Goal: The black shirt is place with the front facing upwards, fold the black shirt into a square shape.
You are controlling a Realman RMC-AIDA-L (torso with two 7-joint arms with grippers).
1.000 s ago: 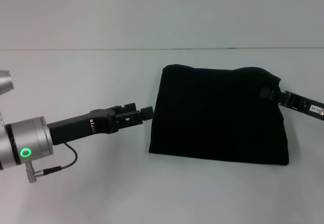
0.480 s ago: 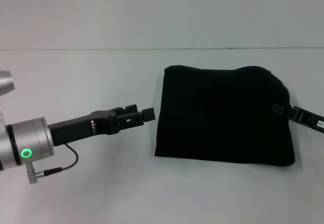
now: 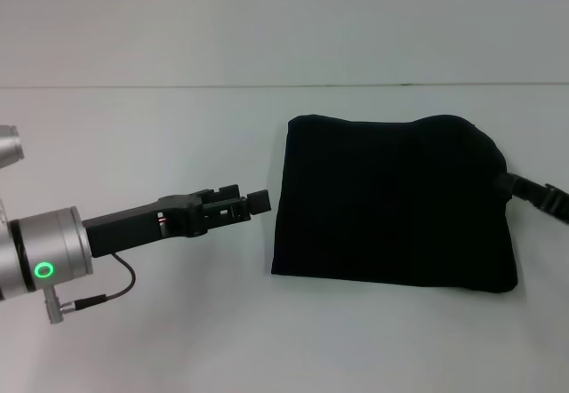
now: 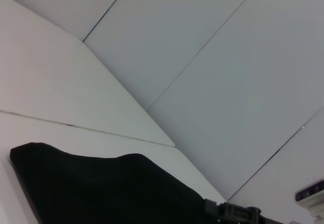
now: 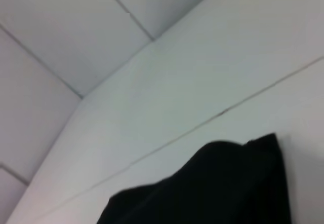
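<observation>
The black shirt (image 3: 391, 206), dragged slightly rightward, has been released by the withdrawn right gripper (image 3: 540, 195), its finger state indiscernible; the folding appears unfinished.

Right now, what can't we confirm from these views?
- Right gripper: the head view's right edge cuts it off, so how its jaws stand is unreadable; its own wrist view shows none of it.
- Left gripper: seen side-on beside the black shirt, apart from it; jaw gap unclear.
- Shirt's print and neck label: no view shows either; only plain black folded cloth.
- Shirt's near edge: cut off in both wrist views.
</observation>
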